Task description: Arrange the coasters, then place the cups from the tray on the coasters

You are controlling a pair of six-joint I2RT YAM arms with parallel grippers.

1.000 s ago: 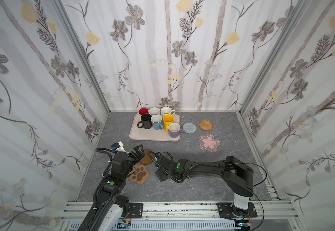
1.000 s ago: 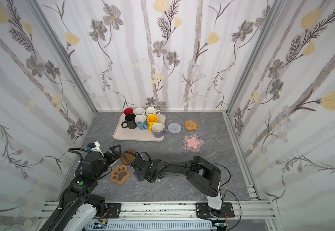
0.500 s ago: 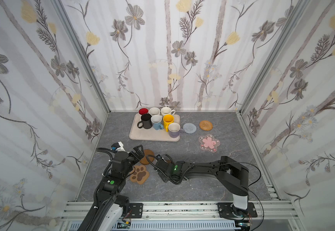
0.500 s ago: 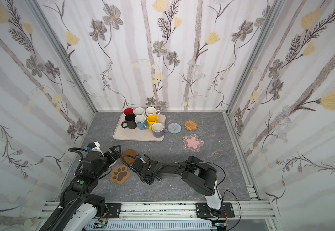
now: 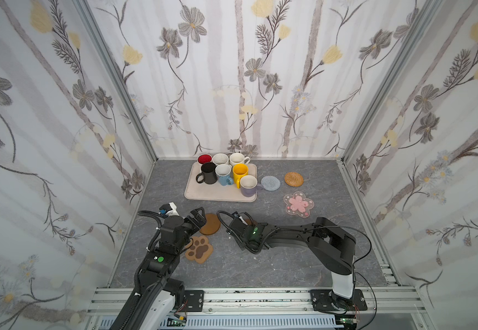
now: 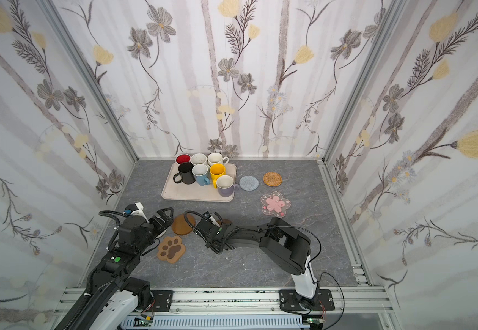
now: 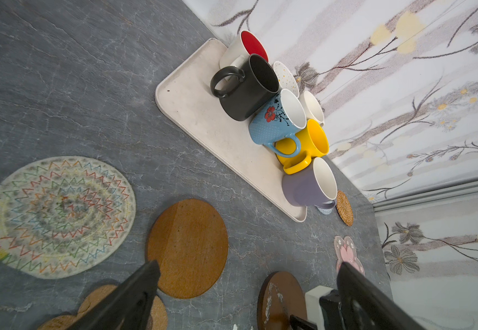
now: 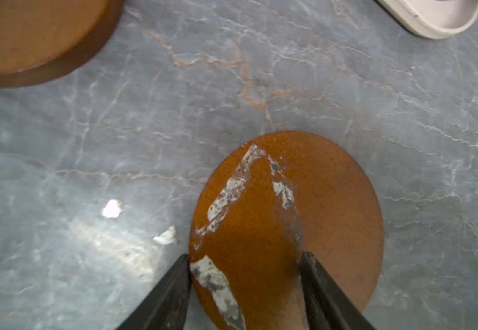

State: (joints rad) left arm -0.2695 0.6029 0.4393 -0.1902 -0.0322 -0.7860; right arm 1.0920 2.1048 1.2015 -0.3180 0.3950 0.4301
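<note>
Paw-print coaster [image 5: 199, 249]: nearest of all, flat on the grey table [image 5: 260, 265], just right of the left arm [image 5: 157, 265].
Left gripper [image 5: 199, 216]: jaws spread wide and empty, low at the left edge of the plain amber disc [image 5: 210, 224].
Left wrist view only: a whitish spiral coaster [image 7: 57, 215] with coloured zigzag stitching lies beside the plain amber disc, on the side away from the patched amber disc [image 8: 286, 205]. In both top views the left arm covers it.
Right gripper [image 8: 244, 254]: just right of the plain amber disc. Its jaws are part-spread over the patched amber disc, 1 tip at the rim and 1 on the face. Whether they clamp it I cannot tell.
Right wrist view: white scuffs on that disc and 2 pale crumbs [image 8: 112, 208] on the table. In a top view only a sliver [image 6: 226, 221] of the disc shows.
Pink-flower coaster [image 5: 298, 204]: farther right, well apart from both grippers.
Tray [image 5: 203, 193]: far, left of centre. All 7 cups [image 5: 223, 171] stand upright on it, with the lavender cup [image 5: 248, 185] at its right edge.
Crochet coaster [image 5: 270, 183]: just beside the tray's right edge.
Rattan coaster [image 5: 294, 179]: near the crochet coaster, to its right.
</note>
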